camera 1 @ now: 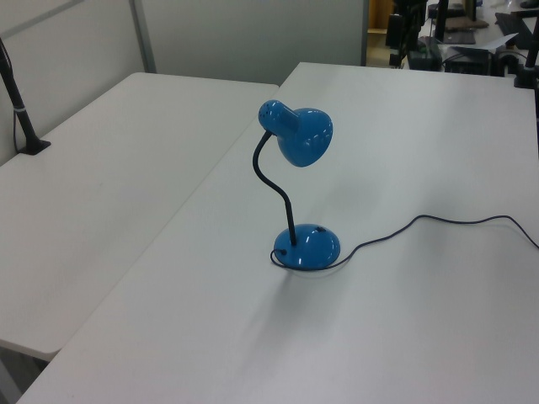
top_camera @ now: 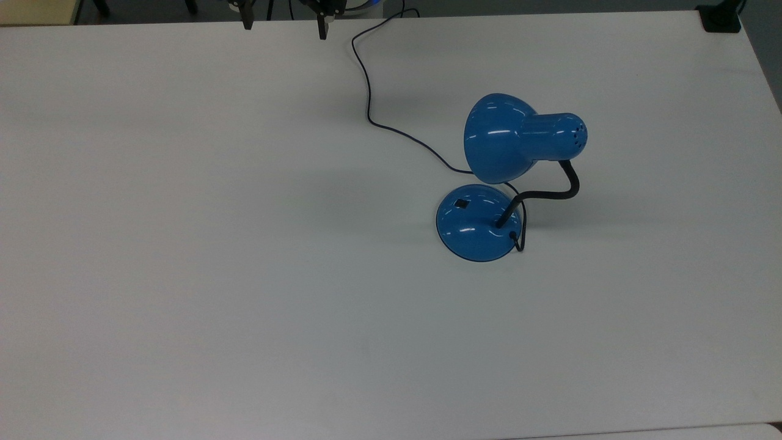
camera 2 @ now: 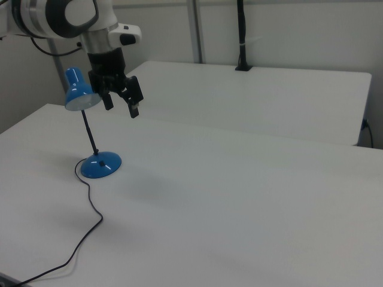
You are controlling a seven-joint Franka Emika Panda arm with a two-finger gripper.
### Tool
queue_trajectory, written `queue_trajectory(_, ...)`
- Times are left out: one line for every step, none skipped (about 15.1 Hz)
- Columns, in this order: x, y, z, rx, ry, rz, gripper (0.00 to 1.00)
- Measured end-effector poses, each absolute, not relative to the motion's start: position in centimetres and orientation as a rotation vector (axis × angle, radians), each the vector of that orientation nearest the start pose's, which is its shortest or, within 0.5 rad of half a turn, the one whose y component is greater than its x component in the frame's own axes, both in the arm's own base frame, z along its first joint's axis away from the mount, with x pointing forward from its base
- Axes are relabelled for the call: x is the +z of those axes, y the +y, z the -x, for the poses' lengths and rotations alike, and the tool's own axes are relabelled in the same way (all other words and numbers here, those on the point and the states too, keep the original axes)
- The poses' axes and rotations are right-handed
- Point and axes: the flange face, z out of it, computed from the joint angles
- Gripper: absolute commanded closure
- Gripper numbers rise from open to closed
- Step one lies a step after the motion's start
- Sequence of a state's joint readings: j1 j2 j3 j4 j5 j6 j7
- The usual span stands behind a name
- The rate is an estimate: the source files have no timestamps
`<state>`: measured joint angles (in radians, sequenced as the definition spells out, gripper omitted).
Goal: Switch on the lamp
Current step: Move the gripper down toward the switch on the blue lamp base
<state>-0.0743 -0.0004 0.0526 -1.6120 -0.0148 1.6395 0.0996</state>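
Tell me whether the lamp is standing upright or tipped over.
Upright: the lamp stands with its round base flat on the table, and the gooseneck holds the shade above it.

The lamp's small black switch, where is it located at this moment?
In the top view, the switch sits on the upper left of the lamp's blue base, below the shade and left of the gooseneck.

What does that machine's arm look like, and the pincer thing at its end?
In the right view the arm is thick, rounded and white, with a black ring at one joint and a dark cable beside it. At its end hangs a black pincer with two slim black fingers. The fingertips show in the top view too.
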Motion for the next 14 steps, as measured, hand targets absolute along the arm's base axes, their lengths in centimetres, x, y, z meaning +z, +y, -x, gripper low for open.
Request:
queue_trajectory(61.13, -1.37, -56.02, -0.045, 0.19, 3.15, 0.0)
queue_trajectory(61.13, -1.38, -56.02, -0.045, 0.19, 3.15, 0.0)
queue_trajectory(61.13, -1.4, -56.02, -0.045, 0.19, 3.151, 0.0)
queue_trajectory(61.13, -1.41, -56.02, -0.045, 0.191, 3.151, 0.0)
queue_trajectory(61.13, -1.42, -56.02, -0.045, 0.191, 3.151, 0.0)
queue_trajectory(61.13, -1.42, -56.02, -0.045, 0.191, 3.151, 0.01)
queue_trajectory(61.13, -1.43, -56.02, -0.045, 0.191, 3.151, 0.18)
queue_trajectory(61.13, -1.43, -56.02, -0.045, 0.191, 3.151, 0.38)
queue_trajectory(61.13, -1.44, -56.02, -0.045, 0.191, 3.151, 0.59)
queue_trajectory(61.13, -1.44, -56.02, -0.045, 0.183, 3.152, 0.75)
queue_trajectory(61.12, -1.45, -56.01, -0.043, 0.165, 3.153, 0.88)
queue_trajectory(61.09, -1.47, -55.97, -0.037, 0.15, 3.154, 0.99)
queue_trajectory(61.04, -1.48, -55.91, -0.028, 0.137, 3.155, 1.0)
queue_trajectory(60.99, -1.49, -55.86, -0.02, 0.131, 3.156, 1.0)
